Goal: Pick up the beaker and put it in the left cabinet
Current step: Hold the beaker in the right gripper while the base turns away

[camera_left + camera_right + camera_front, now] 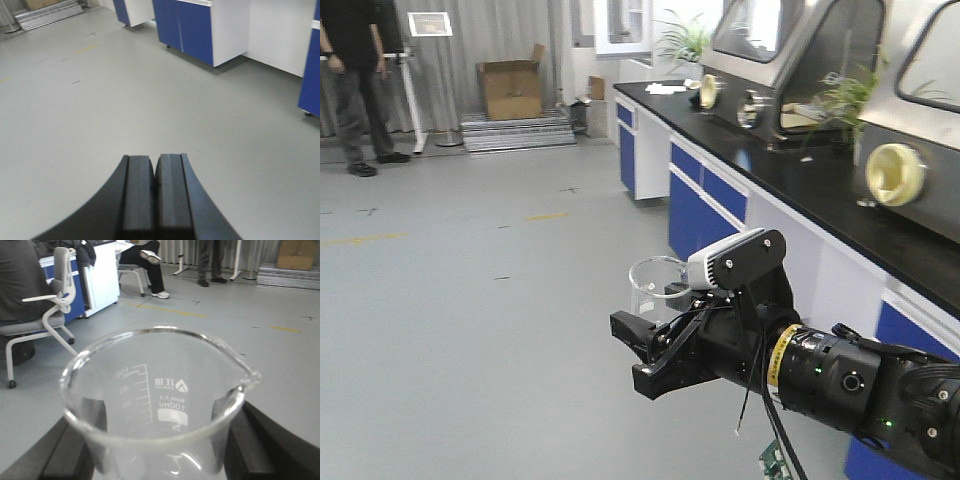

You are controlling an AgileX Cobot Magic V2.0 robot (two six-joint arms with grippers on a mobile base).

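Holding the beaker [658, 288] upright in the air, the right gripper [650, 345] hangs off the front side of the black-topped table [820, 180], over the grey floor [470, 300]. Mouth up is, I judge, the safe way to carry glass. No view shows the beaker at a cabinet, so the placing is not yet begun.

In the left wrist view the left gripper [155, 190] has its fingers [137, 192] pressed flat together with nothing between them. They point at the floor in front of the table's blue fronts, which looks idle and out of the way.

In the right wrist view the beaker fills the frame, rim and pouring lip on top. Its lower wall is clamped between two dark fingers, a low hold that should keep it from tipping.
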